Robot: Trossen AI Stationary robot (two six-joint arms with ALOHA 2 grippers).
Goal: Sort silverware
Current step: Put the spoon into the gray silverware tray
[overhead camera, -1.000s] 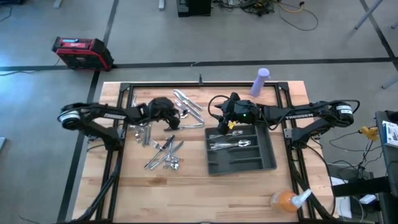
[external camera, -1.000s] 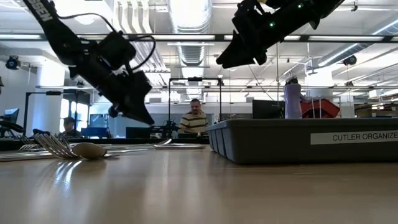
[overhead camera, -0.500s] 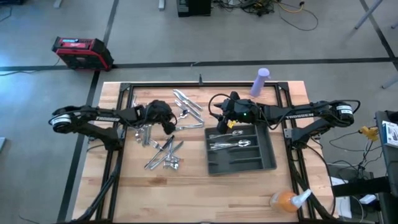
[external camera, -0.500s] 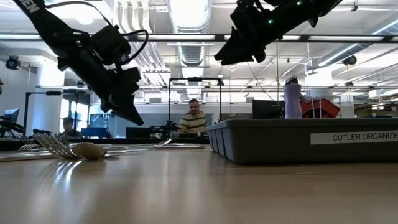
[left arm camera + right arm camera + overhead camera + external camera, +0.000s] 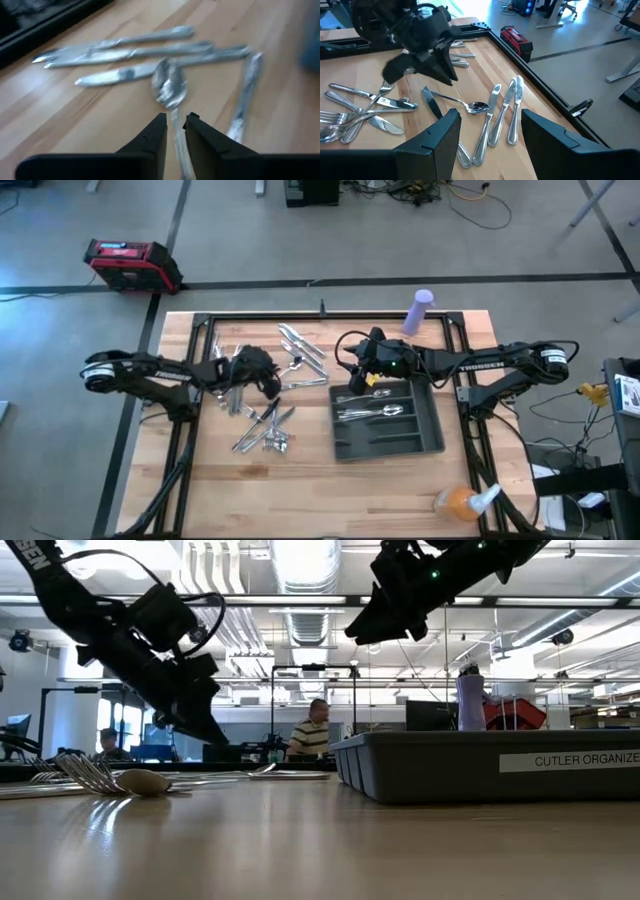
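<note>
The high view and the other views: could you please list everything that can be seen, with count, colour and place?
Silverware, loose: about a dozen pieces, silver, left half of the table.
Silverware, sorted: a few pieces, silver, in the tray's far compartments.
Tray: one, dark grey, right of centre.
Bottle: one, purple, far edge of the table.
Spray bottle: one, orange, near right corner.
Table: one, light wood.
Toolbox: one, red and black, on the floor beyond the table.
People: two, seated in the room behind.
Left hand: black, fingers nearly closed, above a spoon.
Right hand: black, open, above the tray's far left corner.
</note>
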